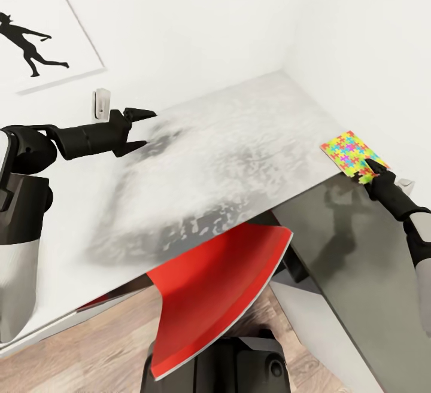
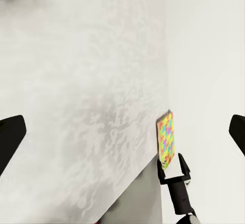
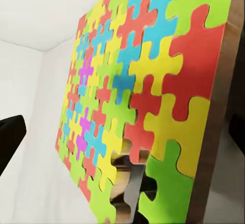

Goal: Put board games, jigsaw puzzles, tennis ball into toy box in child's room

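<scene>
One jigsaw puzzle, a thin board of yellow, pink, blue and green pieces, lies at the right edge of the pale grey table, its near corner over the edge. My right gripper is open at that corner, one finger on each side of the board. In the left wrist view the puzzle sits just past the right gripper. Close up, the puzzle stands between the right gripper's fingers. My left gripper hovers open and empty over the table's left part; its fingertips frame the tabletop.
A red flat seat-like panel sticks out from under the table's front edge. A lower dark grey surface runs along the right. White walls close the back and right, with a black silhouette picture.
</scene>
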Motion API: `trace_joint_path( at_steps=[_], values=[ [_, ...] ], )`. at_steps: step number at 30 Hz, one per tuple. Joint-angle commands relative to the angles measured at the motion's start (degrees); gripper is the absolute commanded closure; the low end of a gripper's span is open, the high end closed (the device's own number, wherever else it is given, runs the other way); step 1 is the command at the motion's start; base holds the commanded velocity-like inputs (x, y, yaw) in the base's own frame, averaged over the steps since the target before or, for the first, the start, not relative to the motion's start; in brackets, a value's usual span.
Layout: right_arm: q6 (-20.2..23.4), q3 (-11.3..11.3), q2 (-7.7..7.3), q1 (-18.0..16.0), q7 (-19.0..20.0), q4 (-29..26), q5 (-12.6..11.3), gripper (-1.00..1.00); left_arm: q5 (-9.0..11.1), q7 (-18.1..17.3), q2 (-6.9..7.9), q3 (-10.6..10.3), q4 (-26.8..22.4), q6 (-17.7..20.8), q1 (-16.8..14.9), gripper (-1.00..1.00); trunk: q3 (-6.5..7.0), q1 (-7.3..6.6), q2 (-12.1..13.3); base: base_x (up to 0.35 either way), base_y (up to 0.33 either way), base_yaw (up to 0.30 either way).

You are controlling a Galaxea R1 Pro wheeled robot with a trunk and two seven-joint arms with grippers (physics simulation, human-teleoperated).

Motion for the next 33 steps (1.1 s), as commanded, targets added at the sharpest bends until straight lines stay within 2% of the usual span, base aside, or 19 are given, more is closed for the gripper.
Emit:
trace_joint_path(
  at_steps=[1,29,30,33],
  values=[
    [0.5,-0.2,0.01,-0.03,0.04,0.02,-0.33,-1.0,0.56,0.58,0.04,-0.04,-0.02,-0.08,-0.04,-1.0,-0.07,0.03,-0.09,0.0,0.0,0.087],
    [0.45,-0.22,0.02,0.28,-0.05,0.02,-0.33,-1.0,0.59,0.58,0.03,-0.04,0.05,0.04,0.26,-1.0,-0.07,0.03,-0.09,0.0,0.0,0.023],
    [0.44,-0.22,0.01,0.3,-0.05,-0.03,-0.33,1.0,0.6,0.58,0.03,-0.04,0.03,0.04,0.27,-1.0,-0.07,0.03,-0.09,0.0,0.0,0.002],
    [0.39,-0.22,0.01,0.35,-0.06,-0.23,-0.33,1.0,0.57,0.58,0.02,-0.04,0.05,0.05,0.28,-1.0,-0.07,0.03,-0.09,0.0,0.0,0.001]
  ],
)
